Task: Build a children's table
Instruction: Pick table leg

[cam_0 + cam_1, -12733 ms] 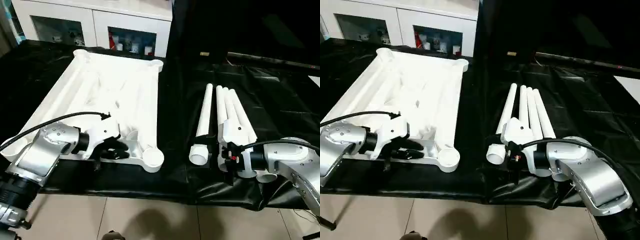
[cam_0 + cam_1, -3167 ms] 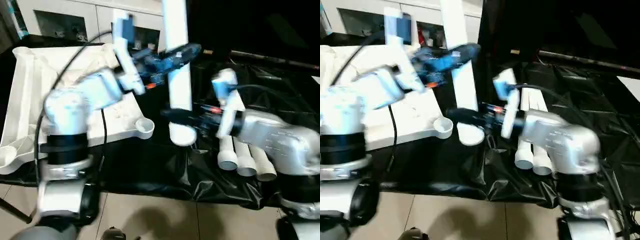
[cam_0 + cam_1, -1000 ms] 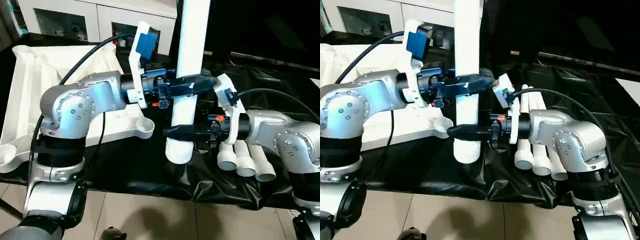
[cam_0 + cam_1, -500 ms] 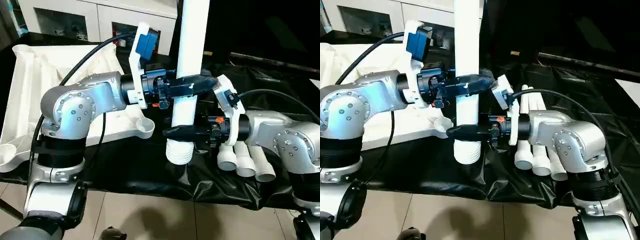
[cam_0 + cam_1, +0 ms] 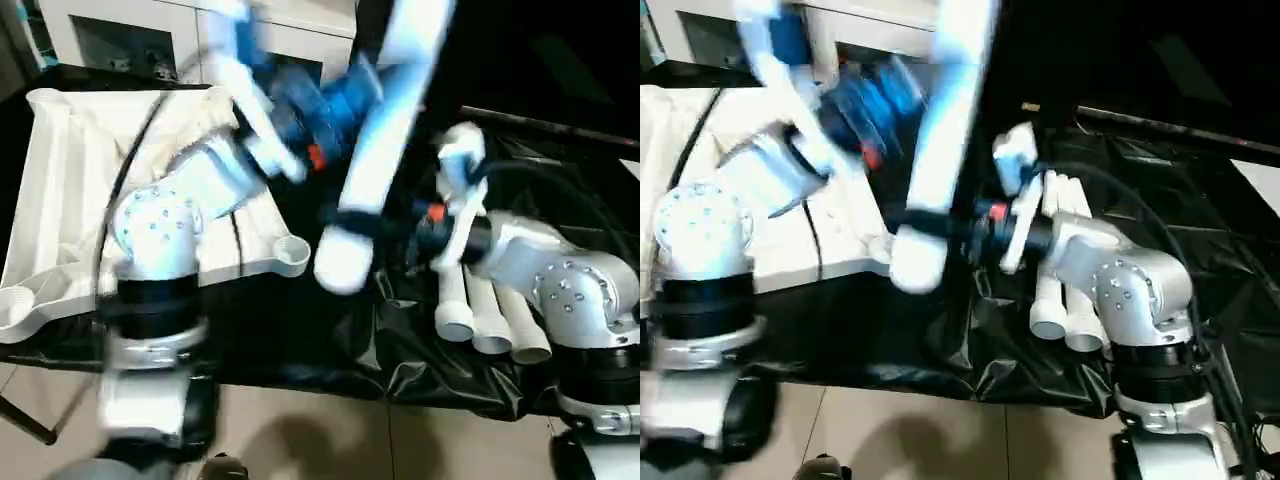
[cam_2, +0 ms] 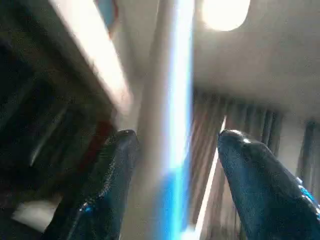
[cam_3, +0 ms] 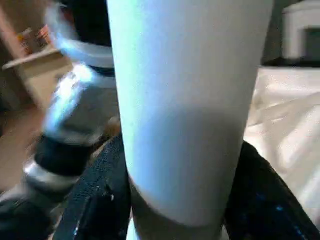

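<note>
The leg (image 5: 385, 130) slants upward between both claws. The right claw (image 7: 175, 200) clamps it near the lower end; the left claw (image 6: 170, 165) straddles it higher, pads apart. The tabletop (image 5: 60, 200) lies below and to the left of the left claw.

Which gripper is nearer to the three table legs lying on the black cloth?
Right. The right gripper, clamped low on the raised leg, is just beside the three lying legs. The left gripper is higher on that leg, farther away.
</note>
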You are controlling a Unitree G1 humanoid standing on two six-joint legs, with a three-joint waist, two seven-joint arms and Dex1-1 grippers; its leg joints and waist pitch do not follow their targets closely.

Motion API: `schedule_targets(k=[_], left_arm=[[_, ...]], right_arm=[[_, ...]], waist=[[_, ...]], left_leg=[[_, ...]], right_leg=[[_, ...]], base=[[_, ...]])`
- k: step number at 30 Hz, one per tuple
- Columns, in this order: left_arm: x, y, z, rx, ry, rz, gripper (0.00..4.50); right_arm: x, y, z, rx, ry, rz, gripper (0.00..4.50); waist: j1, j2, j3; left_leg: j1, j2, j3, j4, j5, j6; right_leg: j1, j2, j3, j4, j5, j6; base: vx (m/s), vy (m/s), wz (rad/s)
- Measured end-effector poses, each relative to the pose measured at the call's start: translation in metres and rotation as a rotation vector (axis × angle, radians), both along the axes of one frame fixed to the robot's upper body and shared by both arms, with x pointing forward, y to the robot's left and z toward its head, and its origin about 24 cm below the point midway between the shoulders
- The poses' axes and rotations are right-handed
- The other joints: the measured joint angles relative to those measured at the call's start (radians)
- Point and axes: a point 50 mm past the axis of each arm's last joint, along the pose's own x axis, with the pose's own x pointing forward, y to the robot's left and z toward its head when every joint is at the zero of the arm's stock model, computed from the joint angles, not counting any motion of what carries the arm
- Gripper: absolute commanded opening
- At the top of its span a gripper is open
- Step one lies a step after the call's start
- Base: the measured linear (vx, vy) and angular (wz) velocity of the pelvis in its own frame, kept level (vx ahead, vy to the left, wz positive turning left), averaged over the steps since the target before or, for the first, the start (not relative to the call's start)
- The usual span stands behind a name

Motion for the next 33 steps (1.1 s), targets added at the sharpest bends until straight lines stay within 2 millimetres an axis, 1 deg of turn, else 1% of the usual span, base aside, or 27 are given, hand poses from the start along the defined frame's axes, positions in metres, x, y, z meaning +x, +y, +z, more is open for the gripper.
schedule_targets(k=[2,5,6,7,8,9,10,12,13,14,16,19,21,22,23,25,26,32,33], left_arm=[[0.001,0.005,0.004,-0.023,-0.011,0.03,2.99],[0.007,0.014,0.002,0.051,0.013,0.109,2.99],[0.01,0.018,0.0,0.096,0.015,0.165,2.99],[0.018,0.027,-0.006,0.264,0.005,0.344,2.99],[0.025,0.036,-0.016,0.404,0.011,0.499,2.99],[0.03,0.047,-0.026,0.484,0.034,0.621,2.99],[0.034,0.056,-0.039,0.542,0.07,0.71,2.99],[0.037,0.072,-0.058,0.646,0.065,0.911,2.99],[0.035,0.078,-0.074,0.714,0.073,1.001,2.99],[0.033,0.083,-0.085,0.752,0.087,1.048,2.99],[0.028,0.091,-0.106,0.807,0.124,1.118,2.99],[0.017,0.099,-0.121,0.808,0.136,1.221,2.99],[0.006,0.106,-0.132,0.823,0.139,1.307,2.99],[0.001,0.112,-0.14,0.837,0.155,1.352,2.99],[-0.003,0.116,-0.145,0.842,0.168,1.384,2.99],[-0.011,0.118,-0.155,0.845,0.202,1.412,2.99],[-0.012,0.118,-0.157,0.849,0.205,1.411,2.99],[-0.013,0.118,-0.152,0.838,0.185,1.425,2.99],[-0.015,0.119,-0.152,0.837,0.186,1.43,2.99]], right_arm=[[0.004,-0.003,0.001,0.019,-0.032,-0.078,1.93],[0.012,-0.01,0.004,0.032,-0.074,-0.243,1.93],[0.014,-0.014,0.005,0.026,-0.089,-0.301,1.93],[0.018,-0.021,0.004,0.008,-0.127,-0.421,1.93],[0.019,-0.027,0.0,-0.011,-0.162,-0.513,1.93],[0.018,-0.035,-0.005,-0.031,-0.184,-0.58,1.93],[0.017,-0.043,-0.012,-0.056,-0.188,-0.639,1.92],[0.013,-0.049,-0.026,-0.09,-0.162,-0.743,1.92],[0.009,-0.051,-0.035,-0.12,-0.144,-0.8,1.92],[0.005,-0.054,-0.044,-0.149,-0.126,-0.836,1.92],[0.0,-0.06,-0.061,-0.215,-0.061,-0.913,1.92],[-0.011,-0.065,-0.08,-0.302,-0.004,-0.985,1.92],[-0.021,-0.064,-0.094,-0.377,0.022,-1.009,1.92],[-0.025,-0.063,-0.102,-0.422,0.033,-1.024,1.92],[-0.026,-0.062,-0.106,-0.448,0.029,-1.039,1.92],[-0.026,-0.063,-0.108,-0.506,-0.02,-1.088,1.92],[-0.025,-0.063,-0.106,-0.512,-0.037,-1.099,1.92],[-0.023,-0.063,-0.102,-0.509,-0.07,-1.111,1.92],[-0.02,-0.062,-0.101,-0.501,-0.075,-1.106,1.92]], waist=[[0.0,0.004,0.0],[-0.002,0.007,0.001],[-0.002,0.009,0.001],[-0.003,0.013,-0.001],[-0.003,0.022,-0.004],[-0.005,0.029,-0.004],[-0.005,0.034,-0.002],[-0.005,0.036,-0.002],[-0.006,0.039,-0.002],[-0.006,0.042,0.0],[-0.008,0.043,0.001],[-0.011,0.045,0.001],[-0.021,0.046,0.0],[-0.029,0.046,0.0],[-0.033,0.047,0.0],[-0.039,0.047,0.0],[-0.041,0.047,0.0],[-0.045,0.047,0.0],[-0.048,0.044,0.0]], left_leg=[[0.0,0.0,0.0,0.0,0.0,0.0],[0.0,0.0,-0.001,0.0,0.0,0.0],[0.0,0.0,-0.001,0.0,0.0,0.0],[0.002,0.0,-0.003,0.0,0.0,-0.001],[0.003,0.0,-0.004,-0.001,0.0,0.0],[0.005,-0.001,-0.003,-0.001,-0.001,0.0],[0.004,-0.002,-0.003,-0.001,-0.001,0.0],[0.003,-0.001,-0.003,-0.002,0.0,0.0],[0.004,-0.001,-0.003,-0.002,-0.001,0.0],[0.003,-0.001,-0.003,-0.002,-0.001,0.0],[0.002,-0.001,-0.003,-0.002,-0.001,0.0],[0.003,-0.001,-0.003,-0.004,-0.001,0.0],[0.005,-0.001,-0.003,-0.004,-0.001,0.001],[0.004,-0.001,-0.003,-0.004,-0.001,0.001],[0.004,-0.001,-0.003,-0.004,-0.001,0.001],[0.004,-0.001,-0.003,-0.004,-0.001,0.001],[0.004,-0.001,-0.003,-0.004,-0.001,0.001],[0.004,-0.001,-0.004,-0.003,-0.001,0.001],[0.004,-0.001,-0.004,-0.003,-0.001,0.001]], right_leg=[[0.0,0.0,0.0,0.0,0.0,0.0],[0.0,0.0,0.0,0.0,0.0,0.001],[0.0,0.0,0.0,0.0,0.0,0.001],[0.001,0.0,0.0,-0.001,0.0,0.001],[0.004,0.0,0.0,-0.003,-0.003,0.008],[0.005,-0.001,0.001,-0.003,-0.004,0.01],[0.005,-0.001,0.001,-0.003,-0.004,0.011],[0.004,0.0,0.001,-0.003,-0.004,0.011],[0.005,0.0,0.001,-0.004,-0.004,0.01],[0.005,0.0,0.001,-0.004,-0.003,0.007],[0.003,0.0,0.001,-0.003,-0.002,0.005],[0.003,0.0,0.001,-0.004,-0.002,0.005],[0.005,0.0,0.001,-0.004,-0.005,0.01],[0.003,0.0,0.001,-0.004,-0.005,0.01],[0.003,0.0,0.001,-0.004,-0.005,0.01],[0.002,0.0,0.001,-0.004,-0.004,0.01],[0.002,0.0,0.001,-0.004,-0.004,0.01],[0.002,0.0,0.001,-0.004,-0.004,0.01],[0.002,0.0,0.001,-0.004,-0.004,0.01]], base=[[0.0,0.0,0.0],[0.0,0.0,0.0],[0.0,0.0,0.0],[0.0,0.0,0.0],[0.0,0.0,0.0],[0.0,0.0,0.0],[0.0,0.0,0.0],[0.0,0.0,0.0],[0.0,0.0,0.0],[0.0,0.0,0.0],[0.0,0.0,0.0],[0.0,0.0,0.0],[0.0,0.0,0.0],[0.0,0.0,0.0],[0.0,0.0,0.0],[0.0,0.0,0.0],[0.0,0.0,0.0],[0.0,0.0,0.0],[0.0,0.0,0.0]])
